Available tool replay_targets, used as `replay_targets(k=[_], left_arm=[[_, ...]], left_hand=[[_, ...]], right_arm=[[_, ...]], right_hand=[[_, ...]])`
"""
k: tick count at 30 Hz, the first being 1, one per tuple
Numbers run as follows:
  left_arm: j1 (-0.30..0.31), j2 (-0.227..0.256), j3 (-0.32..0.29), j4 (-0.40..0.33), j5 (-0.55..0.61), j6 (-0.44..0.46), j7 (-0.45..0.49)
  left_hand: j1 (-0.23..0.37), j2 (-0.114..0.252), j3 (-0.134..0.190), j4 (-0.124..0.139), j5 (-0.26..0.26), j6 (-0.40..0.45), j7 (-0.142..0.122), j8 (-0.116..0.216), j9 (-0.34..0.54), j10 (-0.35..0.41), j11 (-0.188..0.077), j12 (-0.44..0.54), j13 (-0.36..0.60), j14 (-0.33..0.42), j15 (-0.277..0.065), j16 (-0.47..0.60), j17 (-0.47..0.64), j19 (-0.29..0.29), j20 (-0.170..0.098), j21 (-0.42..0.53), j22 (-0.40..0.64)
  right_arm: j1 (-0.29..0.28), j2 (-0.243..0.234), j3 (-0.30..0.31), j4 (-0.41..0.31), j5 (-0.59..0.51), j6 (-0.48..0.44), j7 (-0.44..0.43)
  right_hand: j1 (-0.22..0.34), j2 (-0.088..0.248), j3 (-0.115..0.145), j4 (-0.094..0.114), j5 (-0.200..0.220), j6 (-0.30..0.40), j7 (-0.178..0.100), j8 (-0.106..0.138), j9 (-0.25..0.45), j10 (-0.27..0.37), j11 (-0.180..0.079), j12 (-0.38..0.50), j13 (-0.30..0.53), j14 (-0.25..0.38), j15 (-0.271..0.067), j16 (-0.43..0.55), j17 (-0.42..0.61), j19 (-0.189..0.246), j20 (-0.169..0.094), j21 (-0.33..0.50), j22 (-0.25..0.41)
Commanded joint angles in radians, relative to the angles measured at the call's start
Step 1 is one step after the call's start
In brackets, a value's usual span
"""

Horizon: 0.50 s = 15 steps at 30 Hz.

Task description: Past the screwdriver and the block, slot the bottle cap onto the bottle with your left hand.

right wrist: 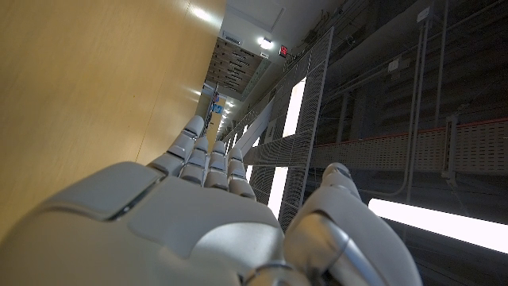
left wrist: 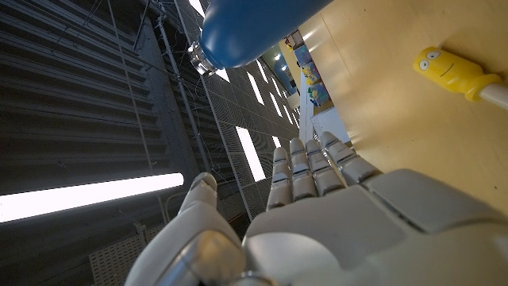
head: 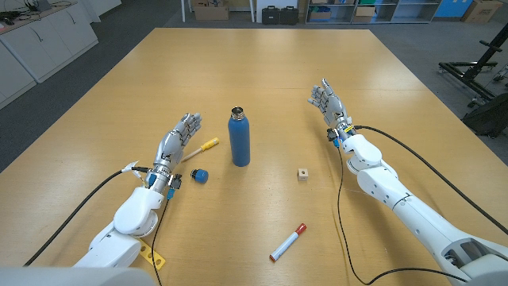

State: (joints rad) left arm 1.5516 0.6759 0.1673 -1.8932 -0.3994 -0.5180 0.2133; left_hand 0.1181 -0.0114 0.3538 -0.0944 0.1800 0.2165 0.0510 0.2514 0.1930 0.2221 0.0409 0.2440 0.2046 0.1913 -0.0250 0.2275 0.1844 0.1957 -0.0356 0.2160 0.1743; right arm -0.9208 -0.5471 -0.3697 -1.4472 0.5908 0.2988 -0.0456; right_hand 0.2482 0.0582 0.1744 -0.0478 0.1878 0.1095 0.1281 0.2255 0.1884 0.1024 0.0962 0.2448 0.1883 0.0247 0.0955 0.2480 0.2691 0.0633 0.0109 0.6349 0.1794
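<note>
A blue bottle point(head: 240, 138) stands upright mid-table, its neck uncapped. Its blue cap point(head: 200, 175) lies on the wood to the bottle's left and a little nearer me, just right of my left wrist. My left hand point(head: 176, 144) is held edge-on above the table left of the bottle, fingers straight and apart, holding nothing. A yellow-handled screwdriver point(head: 202, 146) lies between its fingers and the bottle. In the left wrist view, the bottle point(left wrist: 246, 28) and the screwdriver handle point(left wrist: 452, 70) show beyond the hand point(left wrist: 317, 206). A small wooden block point(head: 302, 173) sits right of the bottle. My right hand point(head: 329, 105) is empty at the right.
A red-and-white marker point(head: 287, 241) lies near the front edge, right of centre. A small yellow piece point(head: 153, 257) sits by my left forearm. Cables trail from both wrists across the table. Cabinets and boxes stand beyond the far edge.
</note>
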Motion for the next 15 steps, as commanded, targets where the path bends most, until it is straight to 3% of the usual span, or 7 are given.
replay_targets(k=[1, 15], left_arm=[[0.076, -0.003, -0.031, -0.032, 0.027, -0.023, 0.006], [0.143, -0.017, -0.053, -0.051, 0.039, -0.057, -0.011]], left_hand=[[0.012, -0.001, 0.004, -0.004, 0.000, 0.019, 0.000, 0.006, 0.003, 0.012, 0.001, 0.004, 0.002, 0.015, 0.000, -0.001, 0.001, 0.011, -0.008, -0.003, 0.003], [0.014, 0.001, 0.007, -0.010, -0.002, 0.026, -0.001, 0.007, 0.004, 0.017, -0.001, 0.003, 0.001, 0.019, -0.002, -0.003, 0.001, 0.019, -0.006, -0.003, 0.003]], right_arm=[[0.006, 0.006, -0.005, 0.012, -0.001, 0.005, 0.007], [0.008, 0.012, -0.007, 0.018, -0.004, 0.014, 0.006]], right_hand=[[0.001, 0.009, 0.001, -0.006, -0.003, 0.009, 0.022, -0.001, 0.003, 0.009, -0.002, 0.000, 0.005, 0.010, 0.004, 0.002, 0.003, 0.009, 0.002, -0.004, 0.001], [0.003, 0.011, 0.002, -0.007, -0.004, 0.012, 0.021, -0.003, 0.003, 0.014, -0.003, 0.000, 0.005, 0.013, 0.002, 0.003, 0.002, 0.013, 0.002, -0.006, 0.001]])
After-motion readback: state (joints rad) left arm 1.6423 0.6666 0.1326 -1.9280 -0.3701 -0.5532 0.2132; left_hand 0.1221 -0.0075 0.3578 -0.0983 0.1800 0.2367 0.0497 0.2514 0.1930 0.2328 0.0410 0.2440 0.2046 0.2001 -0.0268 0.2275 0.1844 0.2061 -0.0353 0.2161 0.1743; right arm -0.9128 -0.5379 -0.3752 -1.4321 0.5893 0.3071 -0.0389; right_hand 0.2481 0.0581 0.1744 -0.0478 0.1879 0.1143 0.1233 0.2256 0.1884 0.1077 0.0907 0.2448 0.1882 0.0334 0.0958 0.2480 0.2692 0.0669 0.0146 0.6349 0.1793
